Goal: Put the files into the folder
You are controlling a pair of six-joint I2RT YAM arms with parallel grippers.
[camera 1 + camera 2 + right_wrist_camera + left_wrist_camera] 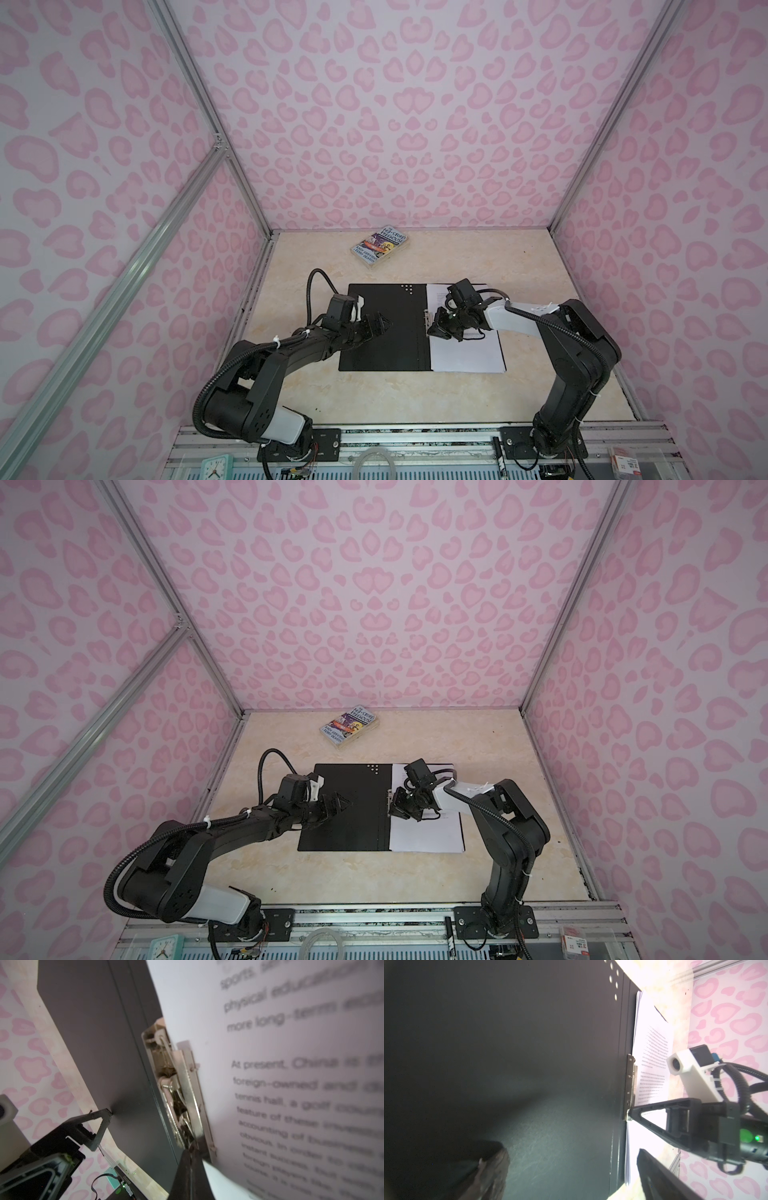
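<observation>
The folder [386, 328] lies open on the table with its black inside up. The files [465, 349], white printed sheets, lie stacked on its right half, their edge at the metal spine clip [180, 1095]. My right gripper [192, 1151] is shut, its tips against the near end of that clip; whether they pinch a part of it I cannot tell. Both top views show it over the spine [392, 810]. My left gripper [380, 324] is open over the black left cover, and one of its fingertips [104, 1118] touches the cover.
A colourful paperback book [381, 248] lies near the back wall. Pink patterned walls close in three sides. At the front runs a metal rail with the arm bases, a small clock [216, 465] and a small box [623, 461].
</observation>
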